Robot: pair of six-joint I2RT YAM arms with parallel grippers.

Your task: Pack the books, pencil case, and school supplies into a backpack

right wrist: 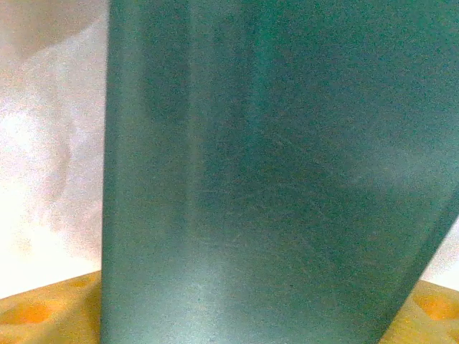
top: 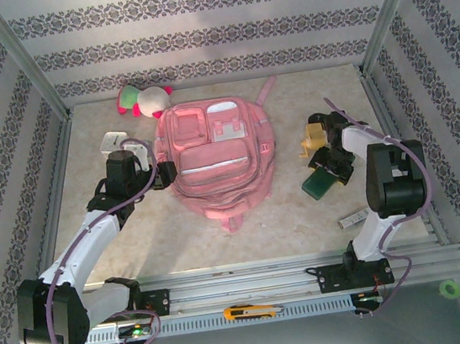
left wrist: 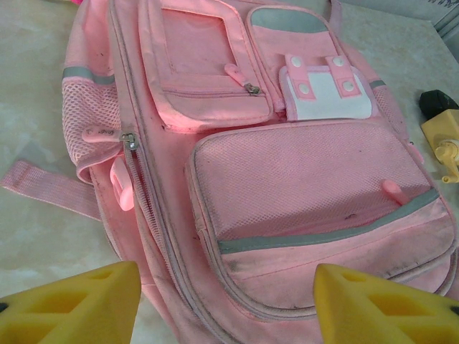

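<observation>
The big pink cloth backpack (top: 216,161) lies flat on the table (top: 300,222), the left gripper (top: 162,174) sits at its left side with fingers spread apart, and the right gripper (top: 331,167) has the flat dark green pencil case (top: 318,183), right of the backpack, between its fingers, but I cannot tell if it pinches.

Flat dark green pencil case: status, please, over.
Left gripper open at pink fabric backpack. Right gripper straddles flat dark green pencil case, grip unclear. Backpack zips closed.

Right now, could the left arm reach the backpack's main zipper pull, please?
Probably yes: the left claw hangs open right by the backpack, and nothing lies between it and the zipper pull.
</observation>
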